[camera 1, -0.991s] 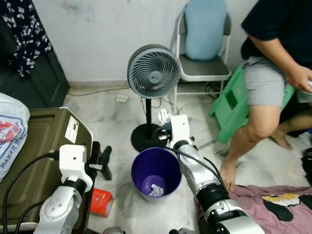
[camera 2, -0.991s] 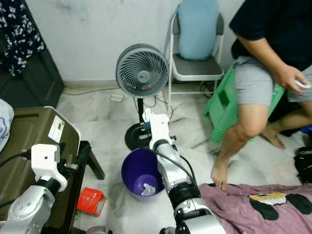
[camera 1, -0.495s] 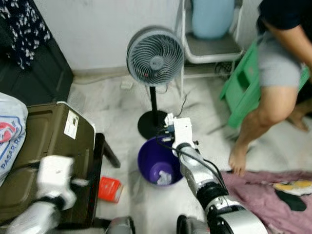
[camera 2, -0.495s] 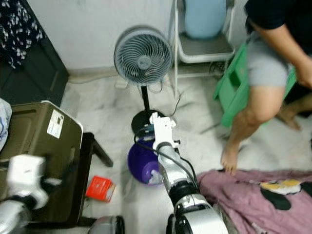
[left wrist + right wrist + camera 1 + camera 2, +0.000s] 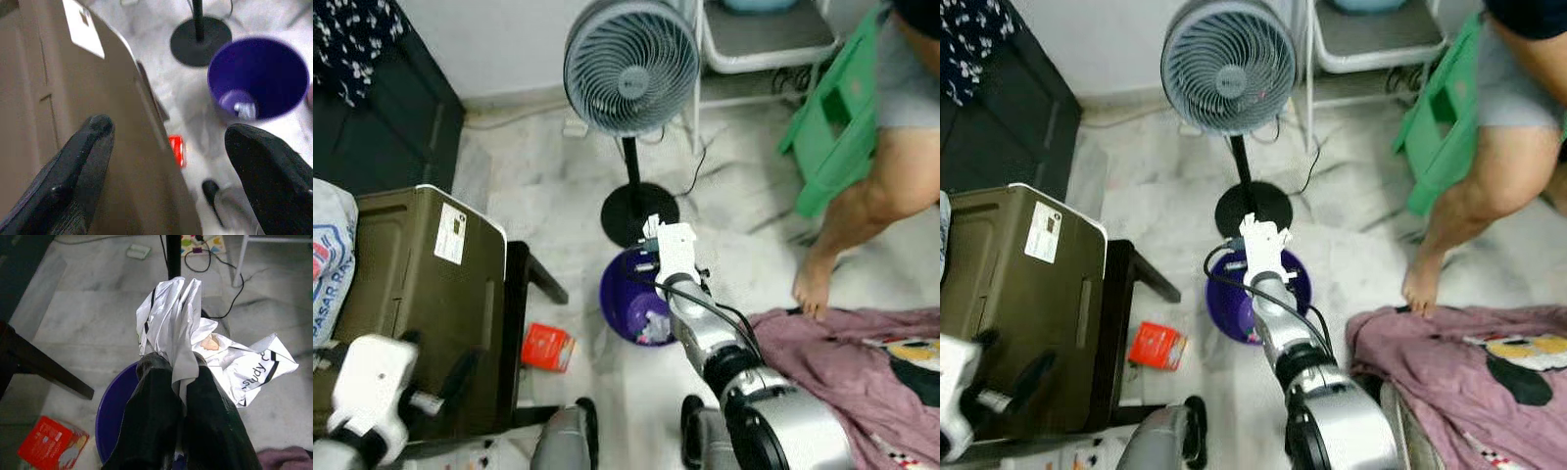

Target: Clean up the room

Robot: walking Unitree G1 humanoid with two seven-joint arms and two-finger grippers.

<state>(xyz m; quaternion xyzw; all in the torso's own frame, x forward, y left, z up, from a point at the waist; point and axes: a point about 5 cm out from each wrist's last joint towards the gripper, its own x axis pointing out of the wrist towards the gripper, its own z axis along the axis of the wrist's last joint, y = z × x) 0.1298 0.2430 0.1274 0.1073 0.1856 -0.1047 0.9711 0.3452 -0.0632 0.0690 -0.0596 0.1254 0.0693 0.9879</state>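
Marble floor (image 5: 538,211) carries a purple bin (image 5: 626,299) by the fan (image 5: 628,69), with some paper already inside. We hold a crumpled wrapper (image 5: 183,335) pinched in our right gripper (image 5: 173,382) just above the bin, not yet dropped. Our left gripper (image 5: 171,161) hangs spread, empty. A red box (image 5: 547,348) and pink cloth (image 5: 862,352) remain on the floor.
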